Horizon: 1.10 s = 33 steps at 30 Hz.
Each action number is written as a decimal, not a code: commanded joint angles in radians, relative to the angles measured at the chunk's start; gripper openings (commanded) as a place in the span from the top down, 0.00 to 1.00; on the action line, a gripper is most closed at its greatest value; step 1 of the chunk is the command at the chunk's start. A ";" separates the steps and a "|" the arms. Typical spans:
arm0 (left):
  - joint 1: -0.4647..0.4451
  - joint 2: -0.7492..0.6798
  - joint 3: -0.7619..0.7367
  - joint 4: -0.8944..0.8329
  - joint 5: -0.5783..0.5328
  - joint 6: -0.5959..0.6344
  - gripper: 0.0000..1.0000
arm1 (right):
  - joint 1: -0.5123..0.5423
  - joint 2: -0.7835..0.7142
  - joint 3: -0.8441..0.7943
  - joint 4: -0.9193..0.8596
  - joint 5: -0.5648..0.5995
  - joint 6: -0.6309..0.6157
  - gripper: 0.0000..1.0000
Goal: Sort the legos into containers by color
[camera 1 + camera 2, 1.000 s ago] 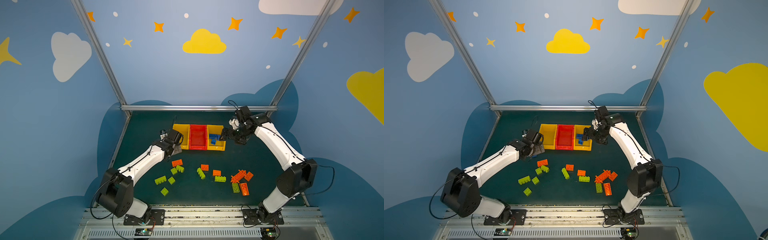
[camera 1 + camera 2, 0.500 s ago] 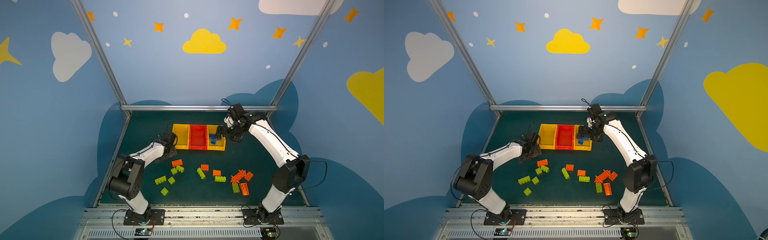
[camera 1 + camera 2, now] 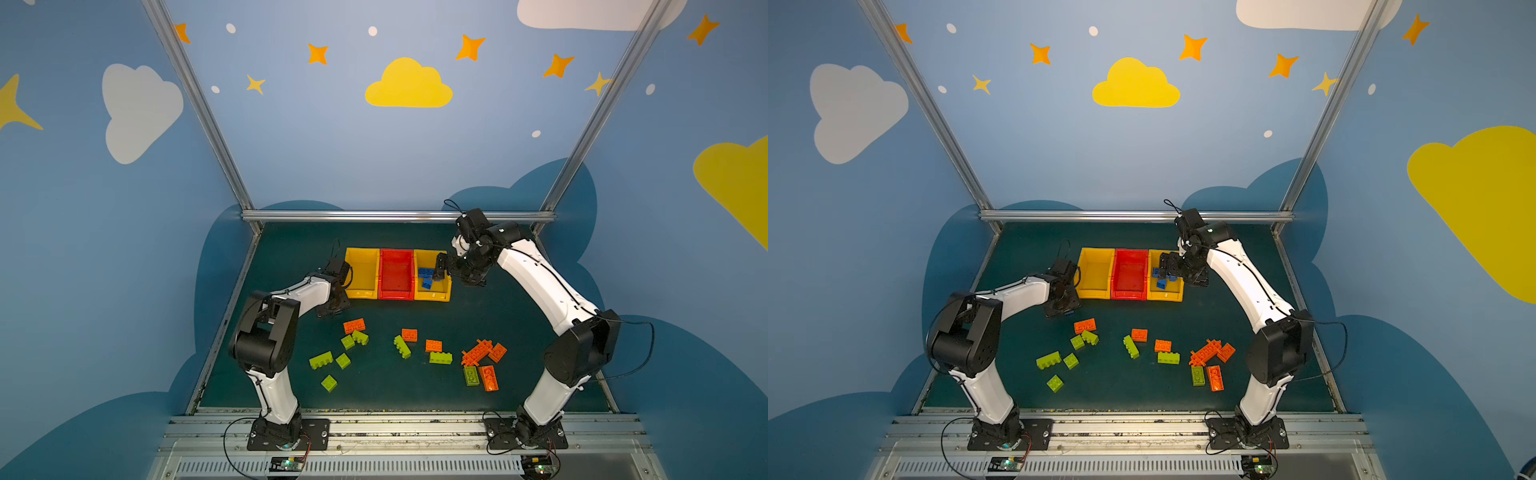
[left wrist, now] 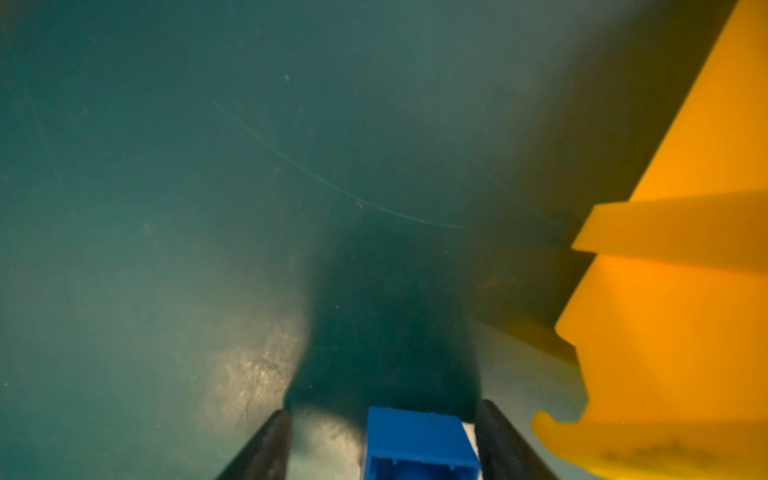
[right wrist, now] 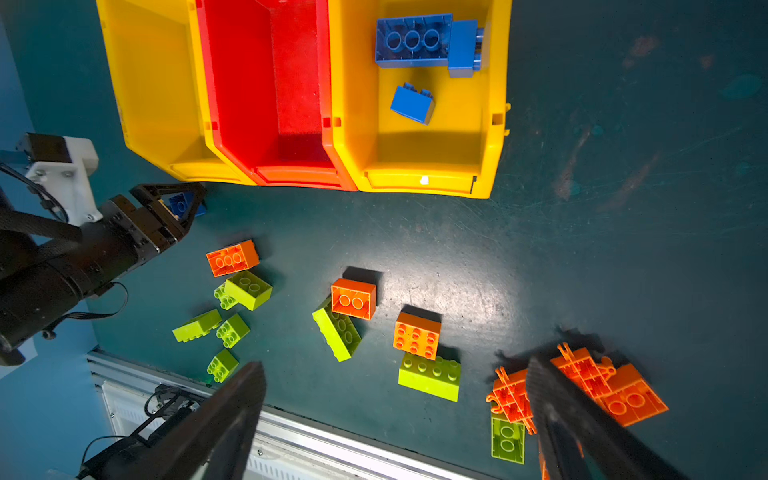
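Green and orange legos (image 3: 402, 347) lie loose on the near table (image 3: 519, 332). Beyond them, the left gripper (image 4: 384, 411) sits low beside the left yellow bin (image 4: 665, 332). Its fingers are spread astride a blue brick (image 4: 419, 440), which apparently touches only the bin-side finger. Farthest, the right gripper (image 5: 395, 363) hangs spread and empty over the right yellow bin (image 5: 496, 83), which holds the blue legos (image 5: 413, 39).

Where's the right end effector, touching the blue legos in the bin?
Apart. Right wrist view shows the right end effector open, far from the blue legos.
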 commanded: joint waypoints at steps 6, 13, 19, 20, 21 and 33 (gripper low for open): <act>0.003 0.027 0.020 -0.052 0.033 0.013 0.75 | 0.004 0.018 0.064 -0.043 0.020 -0.001 0.05; -0.009 -0.045 0.059 -0.135 0.040 0.039 0.81 | 0.003 0.004 0.048 -0.037 0.017 -0.008 0.05; -0.063 -0.098 0.182 -0.243 0.035 0.066 0.80 | 0.003 -0.043 -0.010 -0.013 0.020 -0.011 0.05; -0.081 -0.100 0.211 -0.256 0.029 0.072 0.80 | 0.000 -0.055 -0.024 -0.008 0.019 -0.012 0.05; -0.104 -0.099 0.241 -0.267 0.022 0.075 0.80 | -0.003 -0.068 -0.038 -0.003 0.020 -0.013 0.05; -0.361 0.149 0.683 -0.304 0.071 0.096 0.78 | -0.122 -0.299 -0.261 0.035 0.017 -0.019 0.04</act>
